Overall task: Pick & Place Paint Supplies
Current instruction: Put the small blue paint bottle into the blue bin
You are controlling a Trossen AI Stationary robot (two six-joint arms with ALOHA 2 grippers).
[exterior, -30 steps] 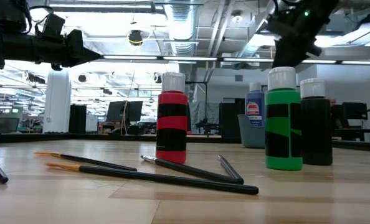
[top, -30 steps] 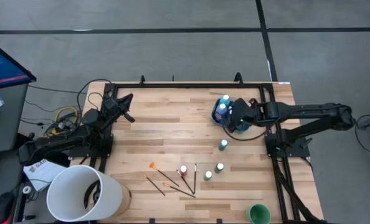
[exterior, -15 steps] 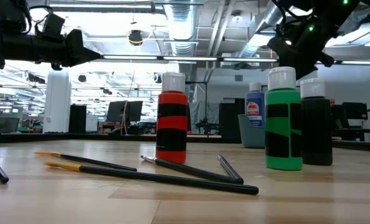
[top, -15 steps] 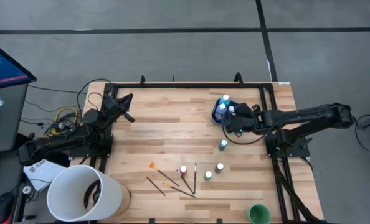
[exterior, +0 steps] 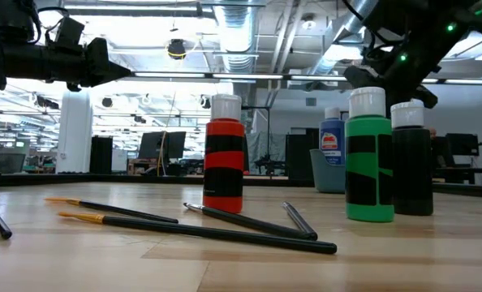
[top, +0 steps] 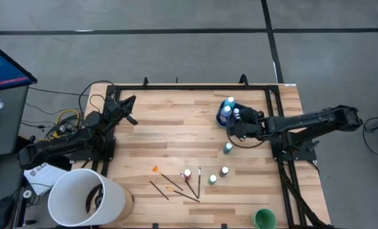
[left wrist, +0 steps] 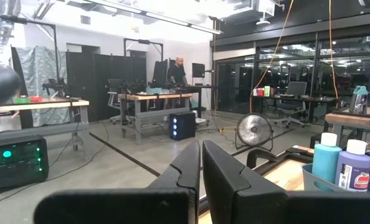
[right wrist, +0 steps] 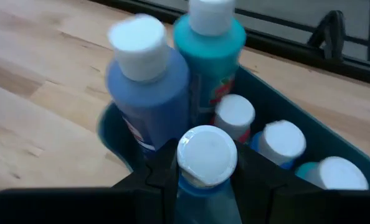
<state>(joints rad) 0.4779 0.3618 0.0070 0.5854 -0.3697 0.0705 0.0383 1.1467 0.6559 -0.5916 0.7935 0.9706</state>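
Observation:
My right gripper (top: 238, 124) hovers at the teal tub (top: 226, 119) near the table's far right and is shut on a small blue white-capped bottle (right wrist: 207, 152). Inside the tub stand a tall blue bottle (right wrist: 149, 93), a tall teal one (right wrist: 210, 56) and several small capped ones. A teal bottle (top: 228, 147) stands on the table just near of the tub. Red (exterior: 224, 154), green (exterior: 368, 158) and dark (exterior: 411, 162) bottles stand upright farther toward the near edge, beside several thin brushes (top: 176, 184) lying flat. My left gripper (left wrist: 200, 168) waits shut at the far left. My right gripper pinches the small blue bottle between its two fingers (right wrist: 163, 168), on the neck just under the white cap (right wrist: 207, 177). It comes from above, slanting from the table's right. The bottle stands upright over the tub's near corner; my fingers hide its base.
A big white bucket (top: 87, 197) stands at the table's near left corner and a small green cup (top: 264, 219) at the near right edge. Bare wood lies in the table's middle, between the tub and the left arm (top: 106, 121).
My right gripper has shifted slightly toward the table's near edge and sunk a little beside the tub, with the arm dropping lower. The bottles and brushes on the table have stayed put.

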